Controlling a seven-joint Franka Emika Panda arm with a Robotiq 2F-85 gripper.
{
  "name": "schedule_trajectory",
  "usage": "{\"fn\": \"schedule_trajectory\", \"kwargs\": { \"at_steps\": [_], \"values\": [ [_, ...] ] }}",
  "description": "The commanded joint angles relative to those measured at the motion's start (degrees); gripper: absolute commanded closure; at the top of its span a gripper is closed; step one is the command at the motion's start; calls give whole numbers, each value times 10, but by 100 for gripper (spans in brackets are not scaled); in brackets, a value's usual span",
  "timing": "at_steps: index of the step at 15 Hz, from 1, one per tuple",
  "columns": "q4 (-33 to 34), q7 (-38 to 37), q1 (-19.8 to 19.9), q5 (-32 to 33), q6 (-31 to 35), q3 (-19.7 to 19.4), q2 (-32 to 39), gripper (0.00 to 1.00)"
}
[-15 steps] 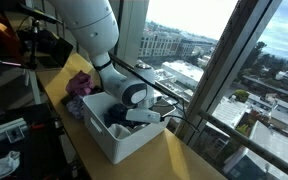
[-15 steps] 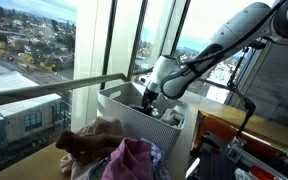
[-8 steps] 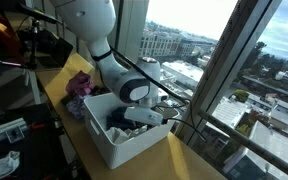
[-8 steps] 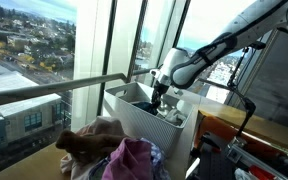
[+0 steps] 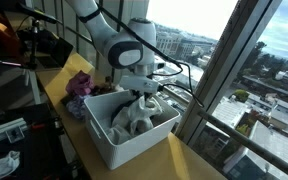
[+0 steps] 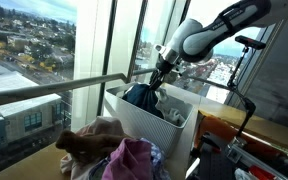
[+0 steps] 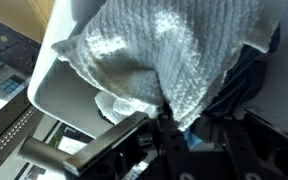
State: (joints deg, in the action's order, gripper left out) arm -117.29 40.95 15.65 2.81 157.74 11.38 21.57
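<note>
Against the tall window, your arm works over a white bin that sits on the wooden counter. A heap of clothes lies just beside the bin, at its 10 o'clock in an exterior view, apart from the load you carry. Your gripper is clenched on a white knitted towel, held over the middle of the bin. The towel hangs with its long axis vertical. Its top is bunched at the fingers and its loose end points to 6 o'clock, reaching down inside the bin walls. A dark garment hangs against the towel. The fingers pinch it too. In the wrist view the towel spreads wide and hides most of the bin's inside.
</note>
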Motion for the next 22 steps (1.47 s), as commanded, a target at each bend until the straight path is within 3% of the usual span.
{"fn": "schedule_trajectory", "kwargs": {
  "at_steps": [1, 6, 10, 16, 22],
  "values": [
    [-21, 67, 5, -93, -51, 44, -103, 96],
    [33, 118, -60, -181, -131, 12, -201, 96],
    [75, 99, -132, -196, -191, -10, -268, 96],
    [-5, 69, -242, -184, -200, -4, -319, 96],
    [-85, 56, -284, -186, -185, -4, -289, 96]
  ]
}}
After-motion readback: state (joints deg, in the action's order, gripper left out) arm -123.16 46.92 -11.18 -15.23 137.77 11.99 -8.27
